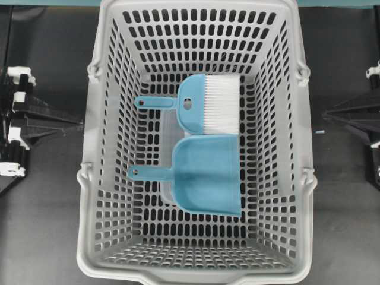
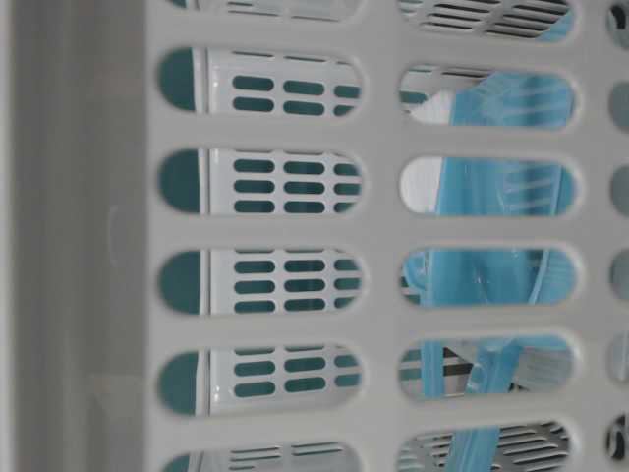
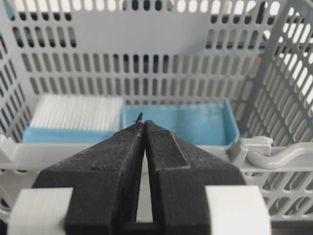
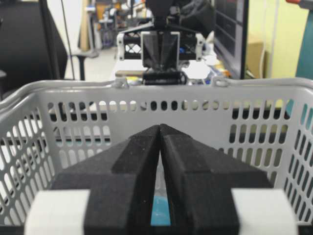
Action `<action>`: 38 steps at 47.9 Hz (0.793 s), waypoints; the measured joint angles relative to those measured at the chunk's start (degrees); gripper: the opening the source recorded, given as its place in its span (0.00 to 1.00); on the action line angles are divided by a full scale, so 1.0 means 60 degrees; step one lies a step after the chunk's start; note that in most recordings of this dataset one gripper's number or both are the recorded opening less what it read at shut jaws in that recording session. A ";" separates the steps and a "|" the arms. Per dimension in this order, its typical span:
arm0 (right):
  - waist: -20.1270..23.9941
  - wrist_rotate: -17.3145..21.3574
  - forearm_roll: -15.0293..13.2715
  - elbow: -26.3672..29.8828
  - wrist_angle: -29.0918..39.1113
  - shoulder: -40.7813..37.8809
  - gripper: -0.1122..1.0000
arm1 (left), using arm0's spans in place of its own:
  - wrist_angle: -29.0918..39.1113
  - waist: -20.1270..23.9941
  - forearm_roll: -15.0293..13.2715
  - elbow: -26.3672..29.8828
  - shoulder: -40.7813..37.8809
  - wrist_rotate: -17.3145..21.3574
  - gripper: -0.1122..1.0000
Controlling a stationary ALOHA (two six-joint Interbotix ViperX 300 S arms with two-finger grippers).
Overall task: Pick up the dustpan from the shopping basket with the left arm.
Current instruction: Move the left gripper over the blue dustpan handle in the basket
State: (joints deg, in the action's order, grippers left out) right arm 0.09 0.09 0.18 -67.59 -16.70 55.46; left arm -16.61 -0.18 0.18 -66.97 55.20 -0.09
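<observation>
Lying on a clear plastic container in the shopping basket (image 1: 196, 270), the dustpan (image 1: 208, 175) sits untouched.
Left gripper (image 3: 144, 125) hangs outside the basket's rim, fingers pressed together, empty; right gripper (image 4: 160, 128) likewise.

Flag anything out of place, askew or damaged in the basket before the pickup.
Nothing stands out. The dustpan and brush lie side by side on a clear plastic container in the basket, handles pointing the same way, no visible damage. Both grippers, left and right, sit shut outside the basket.
</observation>
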 measured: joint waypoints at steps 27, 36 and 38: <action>0.0293 0.0337 0.0103 0.0337 0.1479 0.0674 0.10 | 0.6094 -0.0425 0.0366 0.4424 -0.1626 -0.0308 0.10; 0.0308 0.0352 0.0103 0.0396 0.1978 0.0791 0.10 | 0.8379 -0.0425 0.0366 0.6343 -0.3398 -0.0190 0.10; 0.0308 0.0366 0.0117 0.0396 0.1992 0.0806 0.10 | 0.8892 -0.0454 0.0366 0.6753 -0.3794 -0.0176 0.10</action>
State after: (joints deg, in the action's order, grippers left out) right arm 1.93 2.29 0.88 -65.21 -4.75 60.29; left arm 36.74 -2.90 2.37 -26.46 32.43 -1.14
